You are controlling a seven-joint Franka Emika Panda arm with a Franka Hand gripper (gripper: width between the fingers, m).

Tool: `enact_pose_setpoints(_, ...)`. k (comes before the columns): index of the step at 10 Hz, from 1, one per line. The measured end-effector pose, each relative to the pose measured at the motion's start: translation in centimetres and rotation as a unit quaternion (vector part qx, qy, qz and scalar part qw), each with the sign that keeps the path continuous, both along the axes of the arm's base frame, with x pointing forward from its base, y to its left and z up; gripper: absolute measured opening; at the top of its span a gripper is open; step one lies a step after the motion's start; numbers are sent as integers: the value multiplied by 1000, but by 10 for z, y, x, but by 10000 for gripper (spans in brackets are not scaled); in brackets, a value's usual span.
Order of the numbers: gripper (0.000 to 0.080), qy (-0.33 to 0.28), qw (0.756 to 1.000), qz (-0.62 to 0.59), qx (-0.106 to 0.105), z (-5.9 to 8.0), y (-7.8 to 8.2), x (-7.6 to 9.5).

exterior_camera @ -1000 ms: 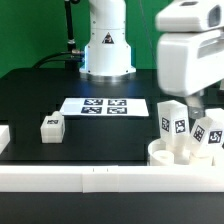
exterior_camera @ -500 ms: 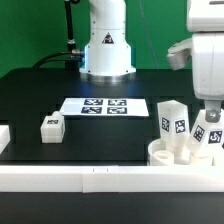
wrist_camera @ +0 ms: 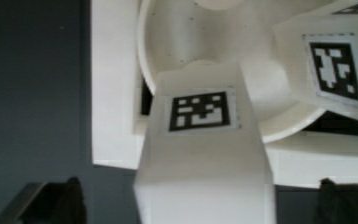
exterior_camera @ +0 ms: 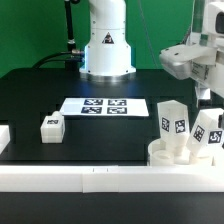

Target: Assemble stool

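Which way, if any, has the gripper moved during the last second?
Yes. Judged against the upright leg, the gripper shifted toward the exterior view's right and dropped slightly.

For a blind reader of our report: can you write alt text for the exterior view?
At the exterior view's right, two tagged white legs stand in a seat disc, the gripper above them. A third leg lies loose on the table at its left, near the marker board.

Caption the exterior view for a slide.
Two legs stand in the seat, third leg lies apart, open tool above.
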State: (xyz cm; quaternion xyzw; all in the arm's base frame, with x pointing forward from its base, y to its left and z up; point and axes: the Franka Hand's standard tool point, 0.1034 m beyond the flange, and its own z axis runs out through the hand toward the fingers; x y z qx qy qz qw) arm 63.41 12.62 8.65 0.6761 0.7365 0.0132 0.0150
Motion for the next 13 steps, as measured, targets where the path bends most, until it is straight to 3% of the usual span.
enact_pose_setpoints(2, 618, 1, 1000, -3, 0, -1, -3, -1)
enact_pose_setpoints(3, 416, 1, 1000, -4, 0, -1, -3, -1)
enact_pose_setpoints(4, 416, 1, 1000, -4, 0, -1, -3, -1)
enact_pose_setpoints(5, 335, 1, 1000, -4, 0, -1, -3, -1)
enact_pose_setpoints(8, 335, 2, 999, -38, 3, -1, -3, -1)
enact_pose_setpoints(9, 335, 6, 992, -127, 9, -2, -5, -1)
enact_pose_setpoints(11, 337, 10, 970, -244, 16, -2, -9, -2)
enact_pose_setpoints(13, 337, 14, 915, -402, 42, -3, -8, -2)
